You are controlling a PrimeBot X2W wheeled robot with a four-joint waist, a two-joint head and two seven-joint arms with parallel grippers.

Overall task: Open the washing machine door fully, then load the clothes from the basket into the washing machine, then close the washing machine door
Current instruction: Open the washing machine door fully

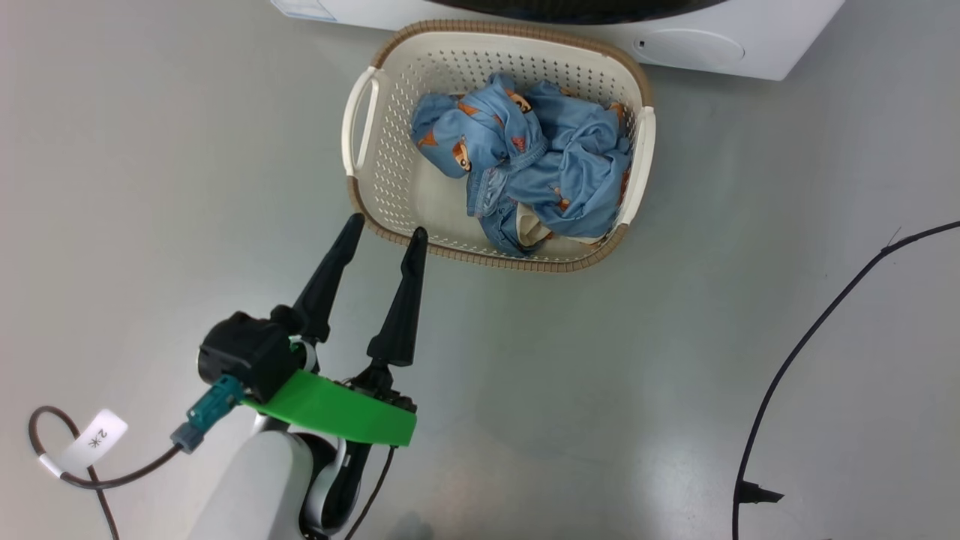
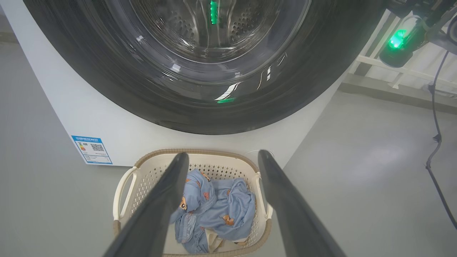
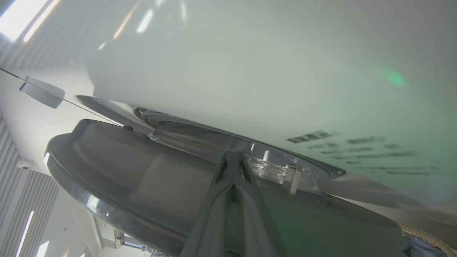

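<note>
Left gripper (image 1: 388, 226): nearest item, released, 2 fingers spread wide and empty, pointing at the near left corner of the basket (image 1: 390, 172) without touching it. Risk: a forward drift would nudge that corner and skew the basket.

Cable (image 1: 795, 352): black, hanging from the right arm, well apart from the basket. Risk: snagging if the base rolls that way.

Basket: on the floor just before the washing machine (image 1: 787, 37). Long axis runs left to right, roughly parallel to the machine front, 1 white handle at each short end, mouth facing up.

Clothes (image 1: 540, 157): 1 crumpled heap inside the basket, toward its right half; none loaded.

Washing machine door (image 2: 107, 71): outer side faces the robot, directly above the basket. In the right wrist view it appears to stand slightly off the white front, a latch part showing in the gap. Risk: clearance over the basket rim cannot be judged, so the swinging door may catch it.

Right gripper (image 3: 232, 155): clenched, fingers pressed together holding nothing, tips at the door's edge. Risk: tips slipping off the glossy rim, leaving the door short of fully open.
</note>
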